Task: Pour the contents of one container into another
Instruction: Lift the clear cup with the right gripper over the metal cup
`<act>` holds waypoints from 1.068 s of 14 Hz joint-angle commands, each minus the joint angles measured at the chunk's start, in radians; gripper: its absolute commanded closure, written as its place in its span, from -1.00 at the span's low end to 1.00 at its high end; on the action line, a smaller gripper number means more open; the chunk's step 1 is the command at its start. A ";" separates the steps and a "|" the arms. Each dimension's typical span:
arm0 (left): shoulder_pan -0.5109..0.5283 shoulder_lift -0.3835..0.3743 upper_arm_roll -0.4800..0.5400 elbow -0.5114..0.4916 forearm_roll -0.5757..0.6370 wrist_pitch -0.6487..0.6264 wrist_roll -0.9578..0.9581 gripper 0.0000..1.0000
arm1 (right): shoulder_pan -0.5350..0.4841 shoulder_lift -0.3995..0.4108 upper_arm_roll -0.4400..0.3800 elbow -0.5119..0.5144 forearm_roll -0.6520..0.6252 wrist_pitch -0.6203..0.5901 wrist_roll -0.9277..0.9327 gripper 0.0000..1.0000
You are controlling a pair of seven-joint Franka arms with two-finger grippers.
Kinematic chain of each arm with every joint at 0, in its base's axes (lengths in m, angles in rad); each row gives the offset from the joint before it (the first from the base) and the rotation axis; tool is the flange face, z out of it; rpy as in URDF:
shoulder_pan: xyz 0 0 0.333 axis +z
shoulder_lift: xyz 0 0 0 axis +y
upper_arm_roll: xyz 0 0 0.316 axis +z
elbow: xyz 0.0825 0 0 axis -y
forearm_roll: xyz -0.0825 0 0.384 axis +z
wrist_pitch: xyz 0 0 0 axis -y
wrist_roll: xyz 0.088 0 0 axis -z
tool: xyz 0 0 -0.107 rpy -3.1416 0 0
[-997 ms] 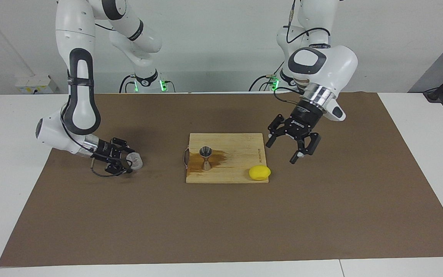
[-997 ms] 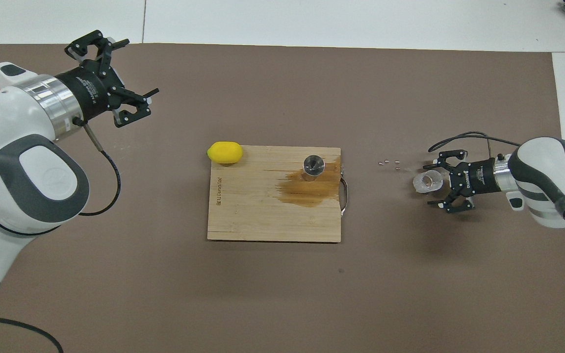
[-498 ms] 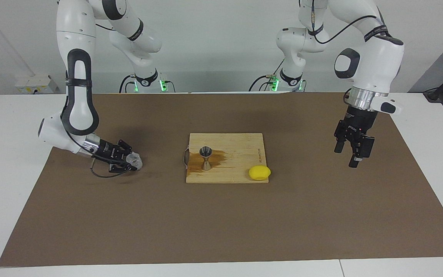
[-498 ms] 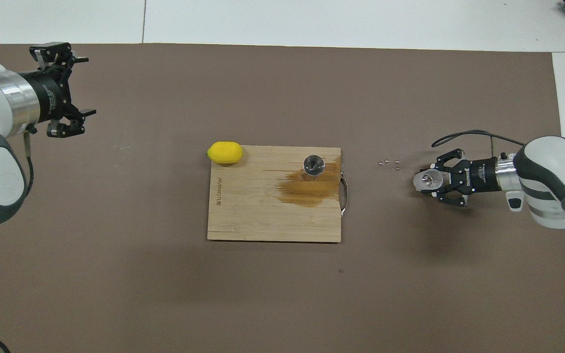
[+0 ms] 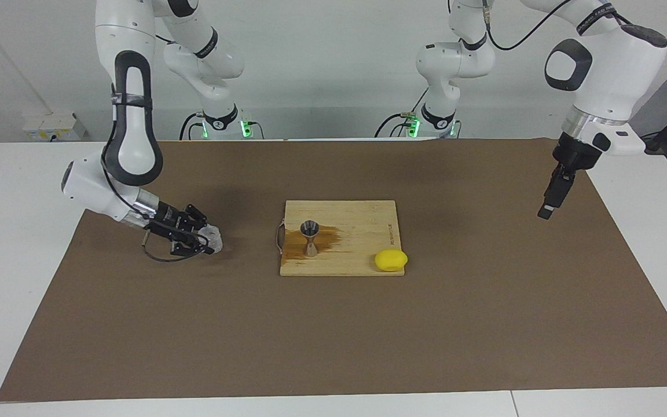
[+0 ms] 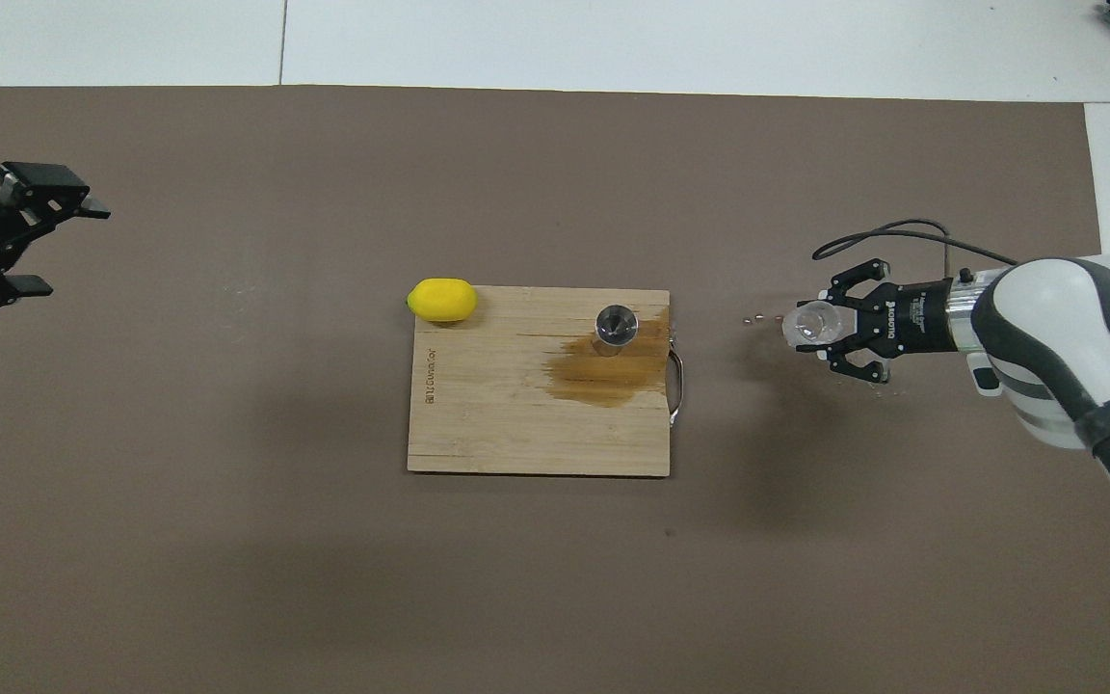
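Right gripper (image 5: 206, 240), low over the mat (image 5: 333, 324) toward the right arm's end of the table: clenched on the cup (image 5: 212, 238), fingers pinching its sides. Cup clear and short, tilted in the grip, mouth turned toward the board (image 5: 342, 263); lifted off the mat. Same grip in the overhead view (image 6: 830, 325), cup (image 6: 808, 323) at the fingertips. Contents of the cup not discernible.

Jigger (image 5: 310, 238): upright on the board, at the end nearest the right arm, close to the metal handle (image 5: 279, 236). Well apart from the cup. Standing at the edge of a dark wet stain (image 6: 608, 369) spread across the wood (stain wider on the side nearer the robots, as seen from overhead).

Lemon (image 5: 391, 260): at the board's corner toward the left arm's end, farther from the robots than the jigger, overlapping the board's edge.

A few small droplets or specks (image 6: 759, 316) on the mat between board and cup.

Left gripper (image 5: 549, 200): raised over the mat's edge at the left arm's end, pointing down, jaws released, holding nothing. Drawing back.
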 commanded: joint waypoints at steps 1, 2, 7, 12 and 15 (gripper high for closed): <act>0.047 -0.013 -0.008 0.032 0.021 -0.143 0.285 -1.00 | 0.113 -0.029 -0.003 -0.014 -0.017 0.115 0.155 1.00; 0.057 -0.020 -0.008 0.037 0.025 -0.189 0.365 -1.00 | 0.158 -0.029 -0.003 -0.011 -0.046 0.164 0.230 1.00; 0.060 -0.050 -0.056 0.085 0.097 -0.430 0.564 -1.00 | 0.281 0.010 -0.001 0.111 -0.347 0.214 0.588 1.00; 0.143 -0.018 -0.176 0.212 0.139 -0.561 0.627 -1.00 | 0.328 0.041 -0.001 0.273 -0.554 0.046 0.703 1.00; 0.157 0.015 -0.183 0.262 0.142 -0.596 0.627 -1.00 | 0.364 0.040 -0.001 0.290 -0.631 0.019 0.709 1.00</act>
